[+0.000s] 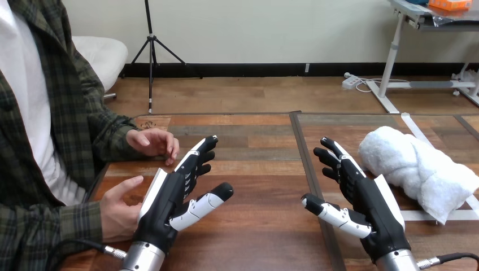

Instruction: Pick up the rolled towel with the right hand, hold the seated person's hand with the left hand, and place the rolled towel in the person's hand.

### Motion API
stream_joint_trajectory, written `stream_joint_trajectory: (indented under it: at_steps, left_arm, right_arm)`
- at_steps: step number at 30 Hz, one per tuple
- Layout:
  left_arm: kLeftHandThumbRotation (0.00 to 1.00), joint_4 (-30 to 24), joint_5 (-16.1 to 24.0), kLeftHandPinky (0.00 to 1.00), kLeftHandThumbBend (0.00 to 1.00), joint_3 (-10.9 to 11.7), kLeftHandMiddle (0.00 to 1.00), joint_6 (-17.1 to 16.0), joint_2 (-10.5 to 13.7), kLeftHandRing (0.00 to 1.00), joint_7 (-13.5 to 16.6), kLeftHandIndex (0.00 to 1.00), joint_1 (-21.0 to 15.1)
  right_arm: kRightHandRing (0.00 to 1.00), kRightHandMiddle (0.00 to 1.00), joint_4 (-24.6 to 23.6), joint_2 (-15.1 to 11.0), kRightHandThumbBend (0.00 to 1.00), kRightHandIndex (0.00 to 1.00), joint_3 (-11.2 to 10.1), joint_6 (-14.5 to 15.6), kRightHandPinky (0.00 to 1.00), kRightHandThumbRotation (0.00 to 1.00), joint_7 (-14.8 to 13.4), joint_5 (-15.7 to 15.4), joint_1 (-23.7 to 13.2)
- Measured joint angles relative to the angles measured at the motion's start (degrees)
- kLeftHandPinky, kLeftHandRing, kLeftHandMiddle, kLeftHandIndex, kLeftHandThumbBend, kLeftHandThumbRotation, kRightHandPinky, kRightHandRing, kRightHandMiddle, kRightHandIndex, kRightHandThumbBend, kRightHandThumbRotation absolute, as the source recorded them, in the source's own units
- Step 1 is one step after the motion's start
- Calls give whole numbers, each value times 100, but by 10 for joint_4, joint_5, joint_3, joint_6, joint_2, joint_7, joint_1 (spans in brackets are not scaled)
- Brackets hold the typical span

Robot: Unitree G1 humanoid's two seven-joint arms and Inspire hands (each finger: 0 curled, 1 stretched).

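A white rolled towel (415, 166) lies on the table at the right, nothing holding it. My right hand (367, 197) hovers just left of the towel, fingers straight and spread, thumb out toward the middle, not touching it. My left hand (172, 195) is open too, fingers pointing away and thumb spread to the right. The person's near hand (120, 209) rests on the table right beside my left hand's back, touching or nearly so; I cannot tell which. The person's far hand (153, 144) rests on the table to the left of my left fingertips, apart from them.
The wooden table (260, 169) has a dark seam running front to back between my hands. White tape strips (421, 214) lie under and beside the towel. The person sits at the table's left side.
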Motion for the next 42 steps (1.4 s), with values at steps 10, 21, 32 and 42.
stream_joint_trajectory:
  at_steps: [10, 21, 32, 42]
  left_arm:
    - [72, 0, 0, 89, 100, -5, 94, 0, -3, 93, 2, 91, 0]
    - [73, 0, 0, 90, 100, -15, 94, 0, -9, 93, 2, 92, 0]
    - [73, 0, 1, 91, 100, -16, 94, 0, -11, 93, 4, 92, 0]
    - [73, 2, 1, 91, 100, -16, 93, 0, -12, 92, 5, 91, 0]
  right_arm:
    - [91, 90, -1, -5, 100, 93, -1, -3, 89, 55, -9, -12, 0]
    - [90, 90, -22, -23, 100, 93, -2, -3, 84, 50, -10, -16, 0]
    - [88, 89, -103, -51, 100, 92, -14, 37, 81, 47, -16, -16, 4]
    - [89, 89, -196, -66, 96, 93, -31, 105, 84, 38, -27, -17, 17]
